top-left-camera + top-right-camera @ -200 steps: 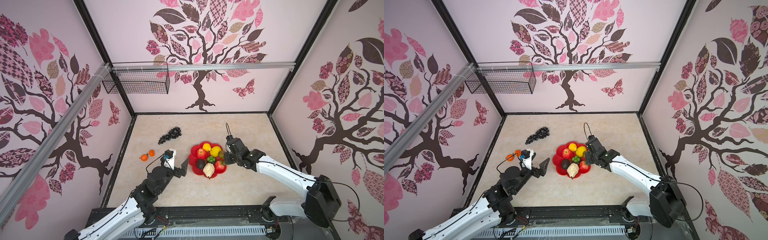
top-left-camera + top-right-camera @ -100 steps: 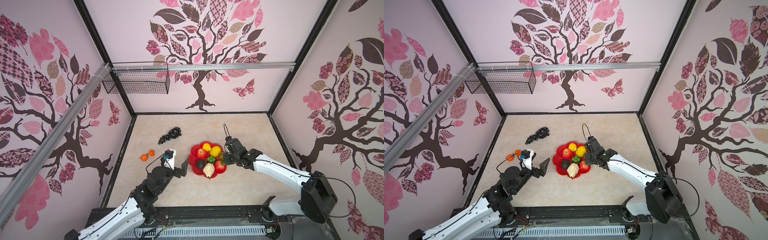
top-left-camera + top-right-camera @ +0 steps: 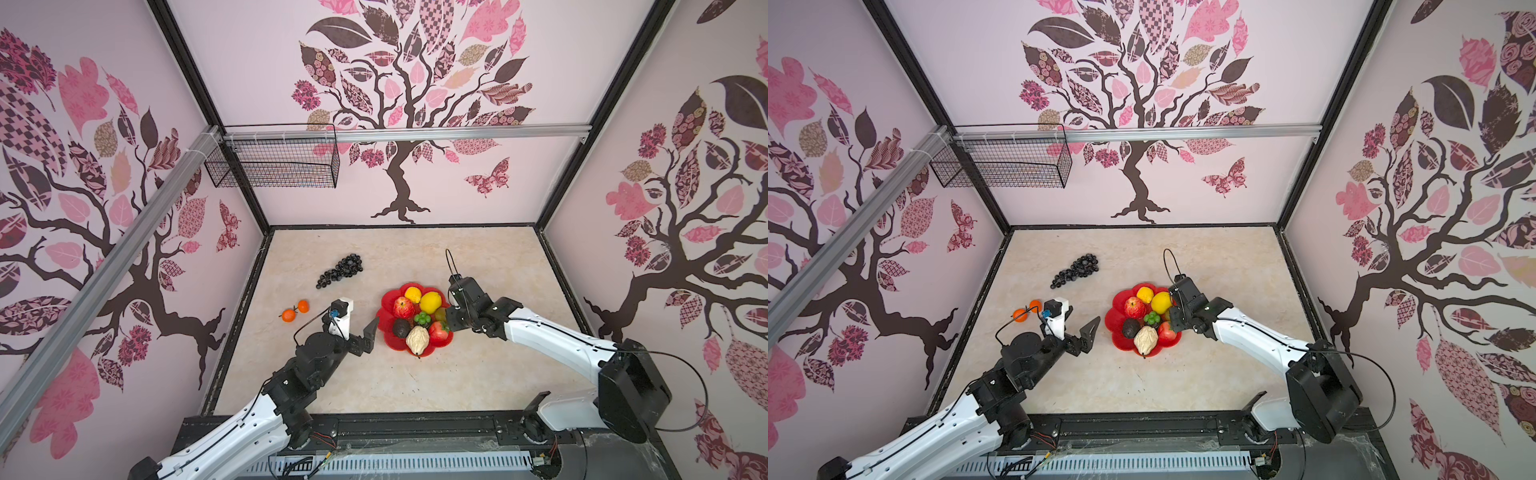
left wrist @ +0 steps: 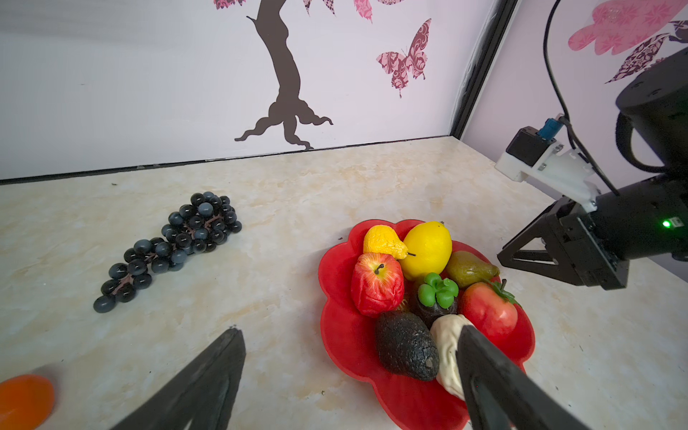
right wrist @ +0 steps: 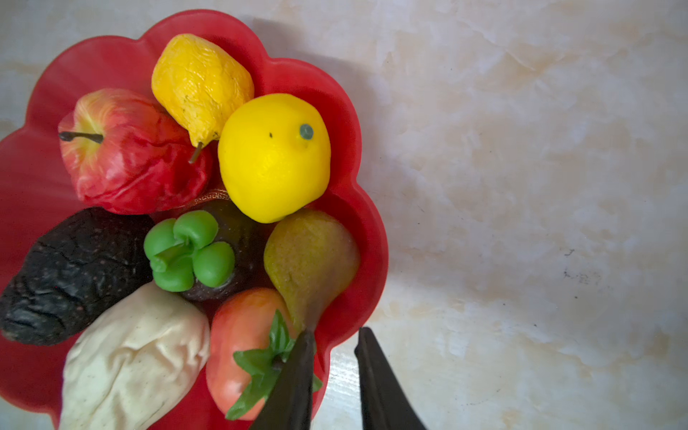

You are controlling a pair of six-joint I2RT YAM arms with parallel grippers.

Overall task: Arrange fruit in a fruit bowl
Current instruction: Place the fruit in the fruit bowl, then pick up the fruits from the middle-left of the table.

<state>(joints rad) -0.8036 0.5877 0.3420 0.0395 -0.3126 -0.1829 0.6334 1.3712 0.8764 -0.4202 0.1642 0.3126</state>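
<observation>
The red flower-shaped fruit bowl holds an apple, two lemons, an avocado, a cream pear, a tomato, a green-capped dark fruit and an olive-brown fig. My right gripper hovers at the bowl's right rim by the fig's narrow end, slightly open and holding nothing. My left gripper stands wide open and empty just left of the bowl. The black grapes and two oranges lie on the table.
A black wire basket hangs on the rail at the back left, well above the table. Patterned walls close in the beige table on three sides.
My right gripper's jaws have parted from shut to a narrow gap at the bowl's rim. The left arm has not moved.
</observation>
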